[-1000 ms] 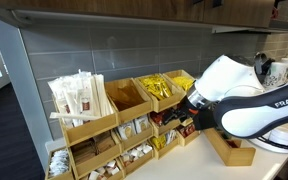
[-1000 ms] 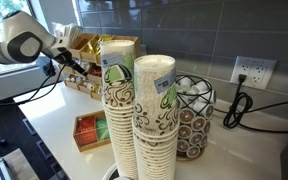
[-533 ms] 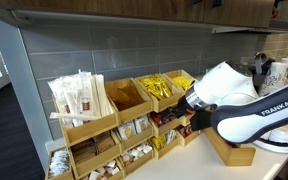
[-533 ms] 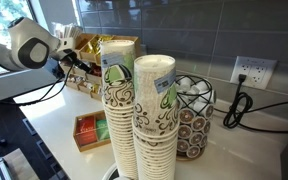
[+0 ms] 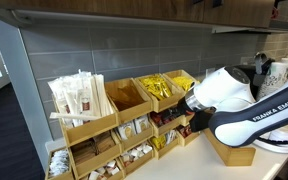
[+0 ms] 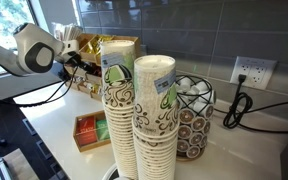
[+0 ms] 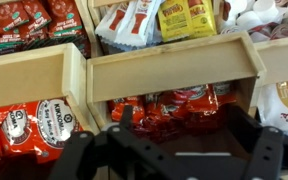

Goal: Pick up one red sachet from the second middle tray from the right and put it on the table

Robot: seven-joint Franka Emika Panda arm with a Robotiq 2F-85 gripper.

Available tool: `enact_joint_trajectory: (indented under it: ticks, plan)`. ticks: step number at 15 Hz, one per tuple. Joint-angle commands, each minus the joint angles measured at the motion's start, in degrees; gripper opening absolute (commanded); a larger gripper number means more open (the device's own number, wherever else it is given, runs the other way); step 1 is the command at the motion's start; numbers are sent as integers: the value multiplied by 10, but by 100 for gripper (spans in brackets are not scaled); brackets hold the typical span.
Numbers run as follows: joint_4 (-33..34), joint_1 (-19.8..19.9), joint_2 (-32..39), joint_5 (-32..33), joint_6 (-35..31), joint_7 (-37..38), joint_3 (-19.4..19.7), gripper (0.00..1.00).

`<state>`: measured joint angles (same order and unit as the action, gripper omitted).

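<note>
In the wrist view, several red sachets [image 7: 174, 105] lie crumpled in a light-wood tray [image 7: 96, 108] of the tiered rack. My gripper [image 7: 184, 128] is open, with its dark fingers on either side of the red pile, right at the tray's mouth. I cannot tell whether the fingers touch a sachet. A second tray of red sachets [image 7: 29, 125] sits beside it. In both exterior views the gripper [image 5: 185, 112] [image 6: 76, 62] is at the rack's middle tier [image 5: 166, 120]. The pale table [image 6: 59, 125] lies beneath.
Yellow sachets [image 5: 164, 90] and wrapped sticks [image 5: 79, 97] fill the top bins. A low wooden box [image 5: 231, 152] stands beside the rack. Tall paper cup stacks [image 6: 134, 120], a box of packets [image 6: 89, 130] and a wire basket of pods [image 6: 194, 115] stand on the counter.
The arm has shifted a little closer to the rack, with the gripper dipping slightly at the middle tier. The sachets have not visibly moved.
</note>
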<state>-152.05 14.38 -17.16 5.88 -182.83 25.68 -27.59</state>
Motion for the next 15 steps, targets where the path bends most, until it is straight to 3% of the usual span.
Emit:
enact_joint_trajectory:
  ticks: [1,5,7,12,15]
  plan:
    - [-7,38,7,9,-24,8,-37,70]
    - [-7,63,9,6,-32,9,-64,39]
    - [-8,78,8,4,-40,11,-80,34]
    - [-9,124,7,-2,-66,15,-126,51]
    - [-9,153,8,-5,-75,16,-156,48]
